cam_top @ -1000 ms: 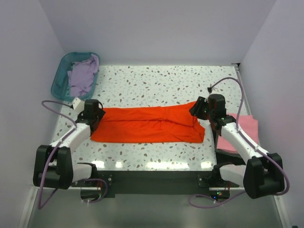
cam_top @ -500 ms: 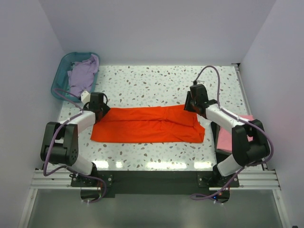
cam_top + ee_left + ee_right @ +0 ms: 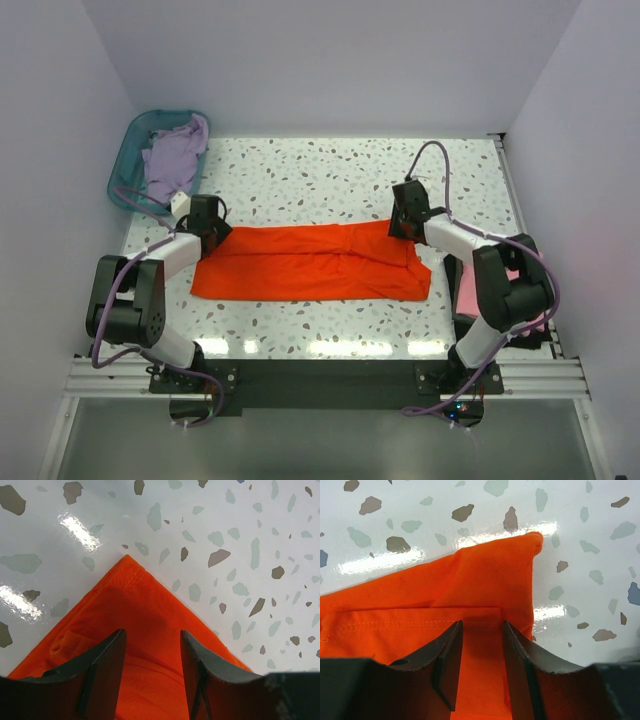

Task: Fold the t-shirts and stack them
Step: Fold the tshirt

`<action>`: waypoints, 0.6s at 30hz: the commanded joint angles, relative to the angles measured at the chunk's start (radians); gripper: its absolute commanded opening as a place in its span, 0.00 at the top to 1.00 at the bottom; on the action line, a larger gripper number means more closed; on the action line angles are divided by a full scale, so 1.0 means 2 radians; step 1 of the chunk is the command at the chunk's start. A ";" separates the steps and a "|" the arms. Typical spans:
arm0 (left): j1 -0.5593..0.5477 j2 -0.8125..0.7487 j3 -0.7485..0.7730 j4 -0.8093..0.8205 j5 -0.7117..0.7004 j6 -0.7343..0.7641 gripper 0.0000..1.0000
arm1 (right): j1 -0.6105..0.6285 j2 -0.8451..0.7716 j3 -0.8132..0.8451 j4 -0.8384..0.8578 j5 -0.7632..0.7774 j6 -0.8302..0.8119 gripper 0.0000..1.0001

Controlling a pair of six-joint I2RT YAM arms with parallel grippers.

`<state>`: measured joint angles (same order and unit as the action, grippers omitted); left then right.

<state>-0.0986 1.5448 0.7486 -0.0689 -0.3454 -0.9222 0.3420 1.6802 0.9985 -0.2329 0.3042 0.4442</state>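
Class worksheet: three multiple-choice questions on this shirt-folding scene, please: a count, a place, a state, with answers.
1. How many shirts show? A one; B three; C five.
2. Where is the lavender shirt? A at the near edge; B in the basket; C at the right edge.
3. The left gripper has its jaws: A shut on nothing; B shut on the basket; C open over the orange shirt corner.
Answers: 1 B, since a pink shirt lies at the right besides those two. 2 B, it is heaped inside the teal rim. 3 C, the wrist view shows fingers apart above the corner.
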 commanded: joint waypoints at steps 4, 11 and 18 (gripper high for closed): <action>-0.001 -0.003 -0.001 0.016 -0.004 0.013 0.48 | -0.003 0.007 0.013 0.013 0.041 0.001 0.57; -0.001 -0.006 0.000 0.012 -0.007 0.015 0.48 | -0.013 0.014 0.009 0.034 -0.002 0.007 0.61; 0.000 -0.011 -0.001 0.008 -0.008 0.016 0.48 | -0.015 -0.007 -0.009 0.045 -0.039 0.021 0.91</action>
<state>-0.0986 1.5448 0.7483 -0.0696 -0.3458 -0.9142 0.3138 1.7088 0.9962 -0.2039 0.2581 0.4629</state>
